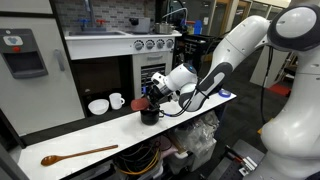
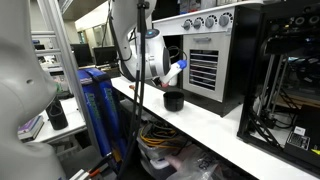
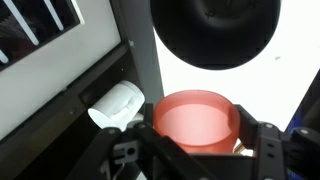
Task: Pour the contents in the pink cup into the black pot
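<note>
My gripper (image 3: 205,142) is shut on the pink cup (image 3: 196,118), with one black jaw on each side of it. In the wrist view I look into the cup's open mouth, and its inside looks plain pink. The black pot (image 3: 215,30) lies just beyond the cup on the white counter, and its dark inside shows. In an exterior view the cup (image 1: 141,101) is held just above the pot (image 1: 150,116), beside its rim. In an exterior view the pot (image 2: 173,100) sits under the gripper (image 2: 168,72), and only a small bit of the cup shows there.
A white mug (image 1: 117,101) and a white bowl (image 1: 98,106) stand in the open space under the toy sink, behind the counter. The mug also shows in the wrist view (image 3: 118,105). A wooden spoon (image 1: 78,154) lies at the counter's near end. A toy stove (image 1: 150,45) stands behind.
</note>
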Robot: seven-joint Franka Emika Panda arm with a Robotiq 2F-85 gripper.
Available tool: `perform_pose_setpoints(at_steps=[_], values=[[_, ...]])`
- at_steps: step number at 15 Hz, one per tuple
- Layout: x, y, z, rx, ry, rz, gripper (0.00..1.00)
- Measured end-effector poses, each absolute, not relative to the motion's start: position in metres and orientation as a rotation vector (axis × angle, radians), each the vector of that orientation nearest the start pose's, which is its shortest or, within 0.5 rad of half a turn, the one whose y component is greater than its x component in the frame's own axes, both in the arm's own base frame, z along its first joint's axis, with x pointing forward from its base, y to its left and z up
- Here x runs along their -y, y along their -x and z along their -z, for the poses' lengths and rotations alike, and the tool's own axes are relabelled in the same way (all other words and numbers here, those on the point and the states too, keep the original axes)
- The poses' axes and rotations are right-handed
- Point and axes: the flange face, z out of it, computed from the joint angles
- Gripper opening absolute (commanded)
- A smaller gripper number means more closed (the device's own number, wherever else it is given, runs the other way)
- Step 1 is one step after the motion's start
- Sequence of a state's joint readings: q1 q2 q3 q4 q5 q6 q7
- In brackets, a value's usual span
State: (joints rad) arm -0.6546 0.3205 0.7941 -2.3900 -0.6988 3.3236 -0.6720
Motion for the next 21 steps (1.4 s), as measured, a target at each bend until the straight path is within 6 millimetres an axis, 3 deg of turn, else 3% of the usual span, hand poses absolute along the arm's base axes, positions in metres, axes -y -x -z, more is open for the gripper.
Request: perform_pose_setpoints(at_steps=[8, 11, 16, 21], values=[[-0.241, -0.515, -0.385, 2.41, 2.416, 0.732, 0.51], [-0.27, -0.51, -0.407, 2.575, 2.464, 0.543, 0.51], [-0.29, -0.507, -0.41, 2.829, 2.519, 0.201, 0.51], [-0.302, -0.517, -0.389, 2.927, 2.525, -0.053, 0.51]])
